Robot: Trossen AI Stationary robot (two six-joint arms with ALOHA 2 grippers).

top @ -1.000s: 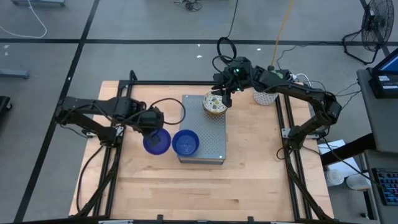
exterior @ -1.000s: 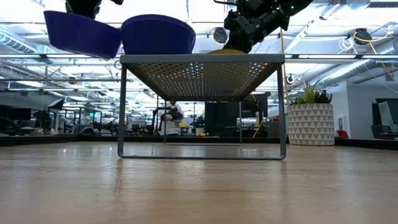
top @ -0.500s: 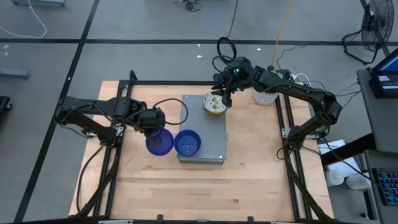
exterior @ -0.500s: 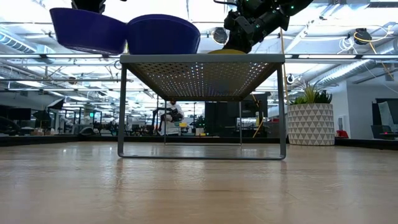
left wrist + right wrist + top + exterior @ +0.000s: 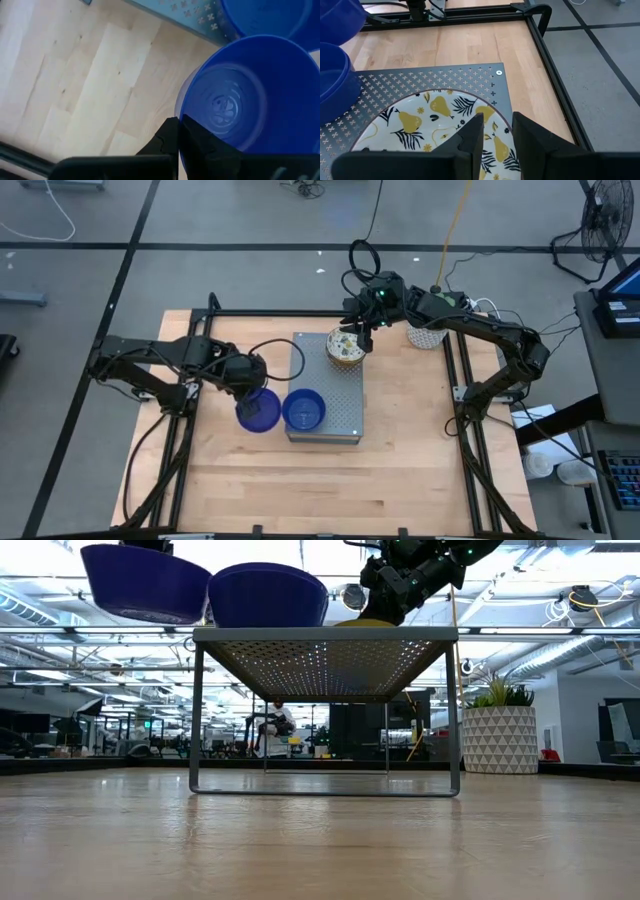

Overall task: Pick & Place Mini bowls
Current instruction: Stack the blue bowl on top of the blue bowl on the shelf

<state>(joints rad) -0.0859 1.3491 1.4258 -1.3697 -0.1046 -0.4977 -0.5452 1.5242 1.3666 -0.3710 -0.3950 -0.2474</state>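
Left end effector (image 5: 250,385) clamped on rim of blue bowl (image 5: 258,410), held aloft just beside perforated rack (image 5: 340,415). Second blue bowl (image 5: 303,409) on rack. Right end effector (image 5: 357,338) part open at rim of patterned bowl (image 5: 343,350) on rack's far end. Glossy, rigid, likely slippery, chip-prone; rim pinch best.
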